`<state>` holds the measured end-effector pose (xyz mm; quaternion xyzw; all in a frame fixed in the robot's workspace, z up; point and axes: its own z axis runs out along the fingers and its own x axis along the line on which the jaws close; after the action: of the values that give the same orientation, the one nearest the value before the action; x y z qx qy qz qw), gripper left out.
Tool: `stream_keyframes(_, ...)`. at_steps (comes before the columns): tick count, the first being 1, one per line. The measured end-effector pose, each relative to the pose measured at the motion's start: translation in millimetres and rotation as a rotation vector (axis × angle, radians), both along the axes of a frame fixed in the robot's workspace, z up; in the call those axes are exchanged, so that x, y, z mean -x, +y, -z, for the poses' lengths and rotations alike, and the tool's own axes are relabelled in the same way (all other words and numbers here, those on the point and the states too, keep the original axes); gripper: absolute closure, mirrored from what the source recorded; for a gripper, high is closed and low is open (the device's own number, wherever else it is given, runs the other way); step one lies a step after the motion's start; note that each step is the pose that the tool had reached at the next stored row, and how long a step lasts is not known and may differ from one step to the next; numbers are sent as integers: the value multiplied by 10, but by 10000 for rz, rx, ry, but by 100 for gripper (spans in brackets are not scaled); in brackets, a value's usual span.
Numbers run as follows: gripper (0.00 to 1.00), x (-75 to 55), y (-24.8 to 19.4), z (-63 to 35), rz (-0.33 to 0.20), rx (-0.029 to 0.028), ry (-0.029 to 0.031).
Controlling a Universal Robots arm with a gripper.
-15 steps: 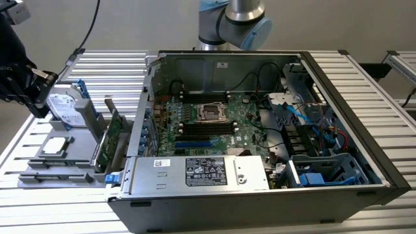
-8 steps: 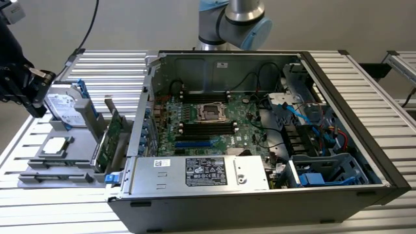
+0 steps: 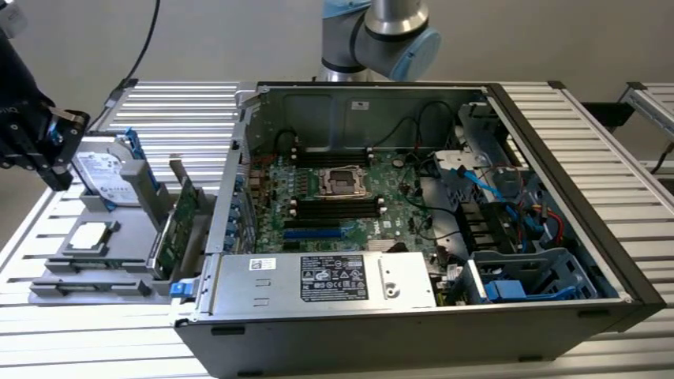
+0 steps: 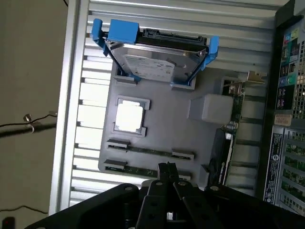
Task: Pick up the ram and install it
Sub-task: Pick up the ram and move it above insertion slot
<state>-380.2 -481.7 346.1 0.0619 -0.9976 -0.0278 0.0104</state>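
Two ram sticks lie in holders on the grey tray [image 4: 167,129]; one ram stick [image 4: 150,151] lies farther from my fingers and the other [image 4: 138,169] sits right by the fingertips. My gripper [image 4: 167,168] hovers above that edge of the tray, shut, with nothing held. In the exterior view the gripper [image 3: 44,154] hangs high at the exterior view's left, over the tray [image 3: 53,280], where a ram stick [image 3: 97,268] shows as a thin dark strip. The black memory slots [image 3: 337,207] lie on the motherboard inside the open case.
The tray also carries a hard drive in a blue bracket [image 4: 157,59], a CPU [image 4: 129,116] and an upright green expansion card [image 3: 181,229]. The open computer case [image 3: 589,197] stands at the exterior view's right of the tray, with a power supply [image 3: 327,278] and cables inside.
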Motion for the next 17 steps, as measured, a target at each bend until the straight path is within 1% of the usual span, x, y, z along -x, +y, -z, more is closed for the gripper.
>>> stream_keyframes(7, 89, -1, 0, 4, -1277, 2, 1)
stream_keyframes(12, 89, -1, 0, 44, -2176, 1, 2)
stream_keyframes(17, 89, -1, -1, 46, -3086, 5, 2)
